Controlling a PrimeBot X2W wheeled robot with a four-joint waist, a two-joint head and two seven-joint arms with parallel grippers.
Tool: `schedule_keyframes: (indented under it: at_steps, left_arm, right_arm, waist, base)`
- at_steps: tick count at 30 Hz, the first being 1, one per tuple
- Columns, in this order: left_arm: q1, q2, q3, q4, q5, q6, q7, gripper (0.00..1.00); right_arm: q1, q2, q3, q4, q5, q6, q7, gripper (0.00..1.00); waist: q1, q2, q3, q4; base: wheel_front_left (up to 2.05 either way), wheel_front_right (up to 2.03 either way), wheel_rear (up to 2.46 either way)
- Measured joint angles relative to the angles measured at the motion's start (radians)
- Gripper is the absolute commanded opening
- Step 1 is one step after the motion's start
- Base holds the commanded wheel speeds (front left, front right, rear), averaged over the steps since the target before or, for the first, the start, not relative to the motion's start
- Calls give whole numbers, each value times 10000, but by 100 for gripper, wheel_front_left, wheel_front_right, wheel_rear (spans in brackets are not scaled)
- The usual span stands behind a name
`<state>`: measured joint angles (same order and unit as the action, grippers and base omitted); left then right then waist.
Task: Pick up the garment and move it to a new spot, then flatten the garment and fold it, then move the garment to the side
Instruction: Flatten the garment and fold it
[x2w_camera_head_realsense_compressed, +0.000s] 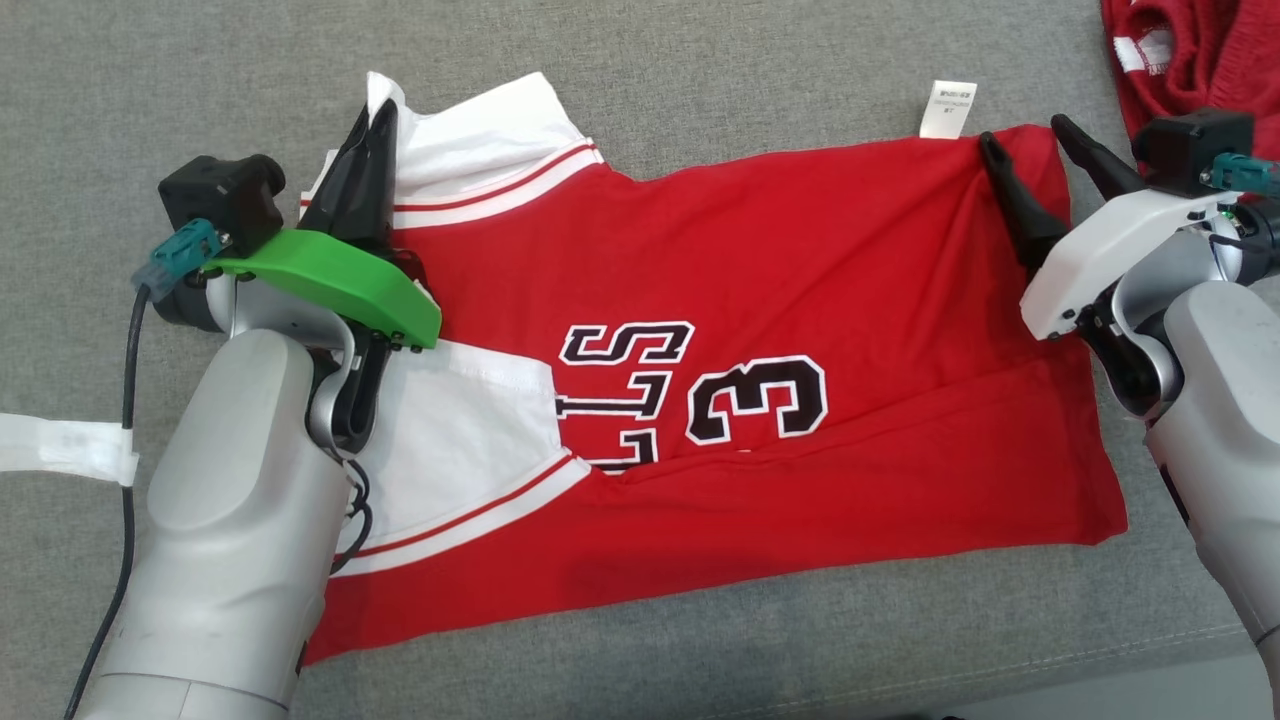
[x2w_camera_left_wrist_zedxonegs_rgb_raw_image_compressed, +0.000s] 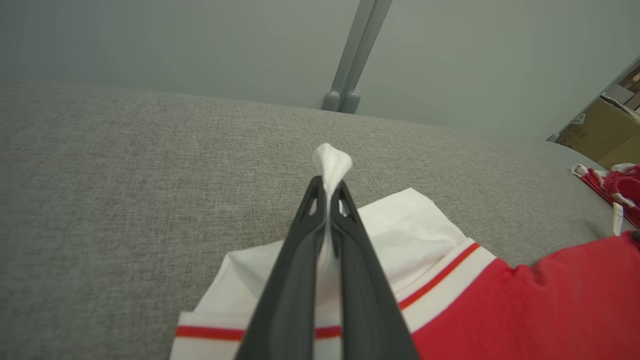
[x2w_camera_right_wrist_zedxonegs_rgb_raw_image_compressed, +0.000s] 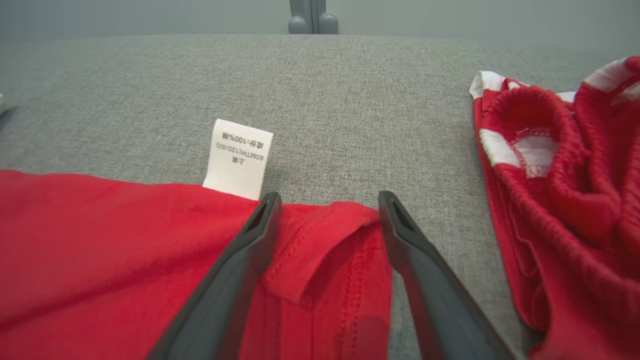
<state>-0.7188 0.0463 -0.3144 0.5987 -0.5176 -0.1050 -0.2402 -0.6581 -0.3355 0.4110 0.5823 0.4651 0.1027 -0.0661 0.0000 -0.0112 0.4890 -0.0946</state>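
The garment (x2w_camera_head_realsense_compressed: 780, 280) is a red jersey with white sleeves and a black "3", spread sideways on the grey cushion (x2w_camera_head_realsense_compressed: 700, 60). My left gripper (x2w_camera_head_realsense_compressed: 385, 110) is shut on the tip of the far white sleeve (x2w_camera_left_wrist_zedxonegs_rgb_raw_image_compressed: 415, 225); in the left wrist view a pinch of white cloth sticks out past the left gripper (x2w_camera_left_wrist_zedxonegs_rgb_raw_image_compressed: 327, 185). At the far right corner of the garment (x2w_camera_right_wrist_zedxonegs_rgb_raw_image_compressed: 100, 240), my right gripper (x2w_camera_head_realsense_compressed: 1025, 132) stands open, its fingers straddling the folded hem corner beside a white care label (x2w_camera_right_wrist_zedxonegs_rgb_raw_image_compressed: 237, 160). Nothing sits clamped in the right gripper (x2w_camera_right_wrist_zedxonegs_rgb_raw_image_compressed: 330, 200).
Another red-and-white garment (x2w_camera_head_realsense_compressed: 1190, 50) lies bunched at the far right, close to my right gripper, and appears again (x2w_camera_right_wrist_zedxonegs_rgb_raw_image_compressed: 575, 200) in the right wrist view. A white strip (x2w_camera_head_realsense_compressed: 60, 445) lies at the left edge. A grey post (x2w_camera_left_wrist_zedxonegs_rgb_raw_image_compressed: 357, 55) and a cardboard box (x2w_camera_left_wrist_zedxonegs_rgb_raw_image_compressed: 610, 130) stand beyond the cushion.
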Motion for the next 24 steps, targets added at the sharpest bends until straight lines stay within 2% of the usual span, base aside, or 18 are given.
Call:
schedule_keyframes:
  at_steps: [2, 3, 5, 9, 11, 18, 24]
  left_arm:
    - [19, -2, -17, -4, 0, -6, -33, 0]
    - [19, -2, -23, -10, 0, -6, -63, 0]
    - [19, -4, -27, -25, 0, -6, -73, 0]
    - [19, -6, -27, -29, 0, -8, -73, 0]
    - [19, -8, 19, -31, 0, -19, -81, 0]
    - [306, -6, 322, -399, -123, -63, -105, 0]
    - [1161, 44, 1032, -1484, -238, -65, -117, 0]
  right_arm:
    - [-4, 48, 4, 153, 0, -2, 105, 100]
    - [-9, 73, -2, 196, 6, 0, 111, 96]
    - [-106, 134, -6, 284, 27, 0, 113, 53]
    - [-299, 194, -12, 447, 40, 0, 171, 33]
    - [-424, 245, -107, 855, 232, 8, 299, 0]
    - [-481, 284, -96, 531, 198, 23, -928, 0]
    - [292, 291, 54, 117, 42, 27, -1770, 0]
  waist:
    - [0, 0, 15, -8]
    - [0, 0, 23, -9]
    - [0, 0, 41, -7]
    - [0, 0, 63, 2]
    - [0, 0, 97, 1]
    - [0, 0, -121, -41]
    - [0, 0, -470, -71]
  base:
    - [0, 0, 0]
    - [0, 0, 0]
    - [0, 0, 0]
    - [0, 0, 0]
    - [0, 0, 0]
    - [0, 0, 0]
    - [0, 0, 0]
